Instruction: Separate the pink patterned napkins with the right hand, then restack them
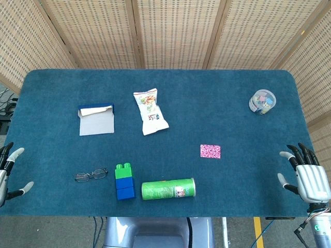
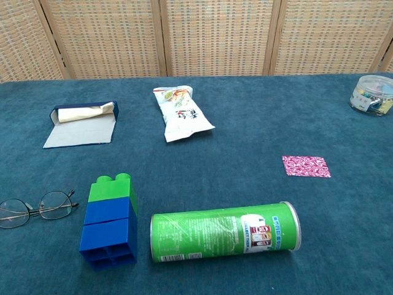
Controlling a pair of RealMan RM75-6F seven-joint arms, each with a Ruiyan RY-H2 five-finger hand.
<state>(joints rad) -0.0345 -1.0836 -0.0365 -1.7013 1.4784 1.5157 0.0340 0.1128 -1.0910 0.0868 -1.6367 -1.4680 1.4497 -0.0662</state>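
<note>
A small stack of pink patterned napkins [image 1: 210, 151] lies flat on the blue table, right of centre; the chest view shows it too [image 2: 306, 166]. My right hand [image 1: 309, 175] hovers at the table's right front edge, fingers spread, holding nothing, well to the right of the napkins. At the left front edge my left hand [image 1: 9, 168] shows only partly, fingers apart and empty. Neither hand appears in the chest view.
A green chip can [image 1: 168, 189] lies on its side near the front, with a green-and-blue block stack [image 1: 124, 181] and glasses [image 1: 90, 175] to its left. A snack bag [image 1: 149, 111] and an open blue box [image 1: 96, 119] sit farther back. A clear tub [image 1: 262, 101] stands back right.
</note>
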